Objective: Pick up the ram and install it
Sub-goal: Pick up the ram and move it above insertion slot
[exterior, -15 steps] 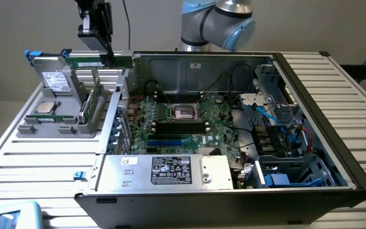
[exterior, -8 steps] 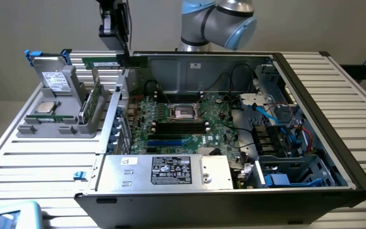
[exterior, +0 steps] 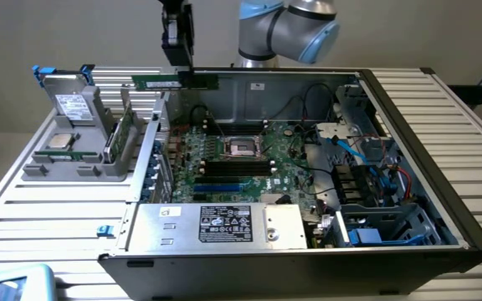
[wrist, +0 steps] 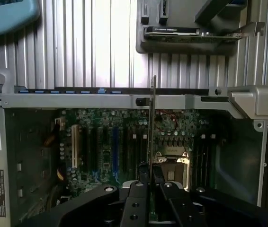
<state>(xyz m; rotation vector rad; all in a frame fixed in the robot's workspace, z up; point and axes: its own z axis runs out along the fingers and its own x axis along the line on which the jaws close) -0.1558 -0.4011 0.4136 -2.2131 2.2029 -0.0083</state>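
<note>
Though the ram (exterior: 176, 81) is already lifted, pinched flat between the nearly closed jaws of the gripper (exterior: 182, 74), it hangs level above the rear edge of the open computer case (exterior: 224, 269), not yet seated. Inside the case, the black memory slots (exterior: 236, 166) look empty. Under the case lies a slatted metal table (exterior: 48, 219); behind it, a plain grey wall (exterior: 73, 31).

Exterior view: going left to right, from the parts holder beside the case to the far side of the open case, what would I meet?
processor chip → ram, held above the case's edge → CPU socket → blue cables
</note>
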